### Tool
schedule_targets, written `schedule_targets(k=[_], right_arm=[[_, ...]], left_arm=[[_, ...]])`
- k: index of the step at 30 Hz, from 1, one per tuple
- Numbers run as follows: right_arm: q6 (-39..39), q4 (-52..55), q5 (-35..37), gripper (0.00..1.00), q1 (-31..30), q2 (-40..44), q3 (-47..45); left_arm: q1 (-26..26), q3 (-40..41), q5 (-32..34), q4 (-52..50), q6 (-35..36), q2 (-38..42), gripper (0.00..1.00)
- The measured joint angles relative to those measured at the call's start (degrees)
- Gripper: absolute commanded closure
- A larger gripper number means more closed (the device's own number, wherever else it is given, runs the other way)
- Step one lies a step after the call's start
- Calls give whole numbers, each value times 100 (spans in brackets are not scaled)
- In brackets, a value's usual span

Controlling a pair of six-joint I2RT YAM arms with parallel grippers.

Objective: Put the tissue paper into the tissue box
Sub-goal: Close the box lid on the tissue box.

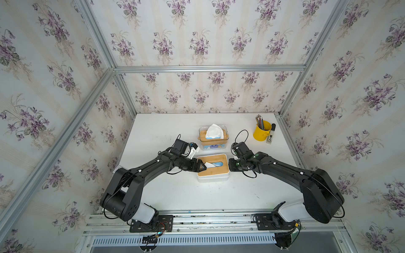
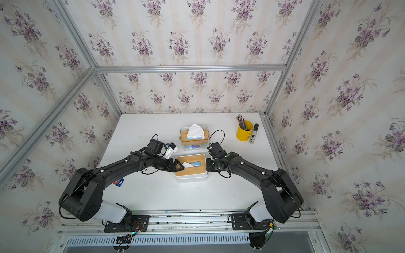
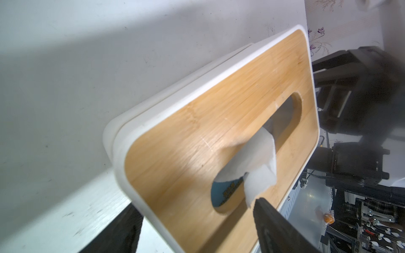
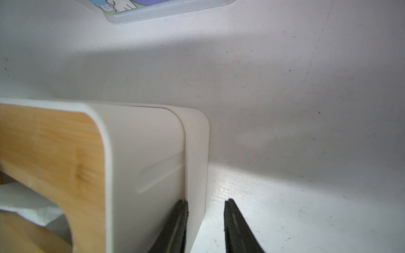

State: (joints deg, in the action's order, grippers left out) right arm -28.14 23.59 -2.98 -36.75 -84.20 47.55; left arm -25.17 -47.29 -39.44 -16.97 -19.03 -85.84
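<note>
The tissue box point(image 1: 215, 173), white with a bamboo lid, stands in the middle of the white table point(image 1: 175, 192), and all places here are given from it. The tissue paper point(image 3: 252, 157) is in the oval slot of the lid. Its lower part goes down into the slot, and its white upper part stands out above the lid, toward the end of the box where the left arm is. Through the slot a blue pack point(image 3: 228, 193) is visible inside the box. The left gripper point(image 1: 203, 166) hangs over this end of the lid with its jaws wide apart and grasps nothing. In the left wrist view one black finger point(image 3: 276, 223) has its tip just at the free corner of the paper, but I cannot tell if it touches. The right gripper point(image 1: 230, 166) is at the opposite end of the box, low near the table. Its jaws are parted and not clamped: one finger point(image 4: 180, 219) lies against the white wall at the seam above the base, and the other finger point(image 4: 235, 221) stands beside the base with a strip of table between. Behind the tissue box, farther from the arm bases, stands a clear container point(image 1: 211, 143) with a white tissue sticking up. Well beyond the right-arm end of the box, a yellow cup point(image 1: 262, 132) holds pencils, and a grey tube point(image 1: 270, 137) is just beside it.
</note>
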Motion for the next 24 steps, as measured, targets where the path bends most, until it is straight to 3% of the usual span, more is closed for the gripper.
schedule_targets(k=[19, 24], right_arm=[[74, 20, 785, 73, -503, -11, 70], [109, 2, 804, 73, -518, 4, 66]], left_arm=[[-31, -153, 131, -184, 46, -87, 16], [-42, -332, 575, -337, 216, 413, 12]])
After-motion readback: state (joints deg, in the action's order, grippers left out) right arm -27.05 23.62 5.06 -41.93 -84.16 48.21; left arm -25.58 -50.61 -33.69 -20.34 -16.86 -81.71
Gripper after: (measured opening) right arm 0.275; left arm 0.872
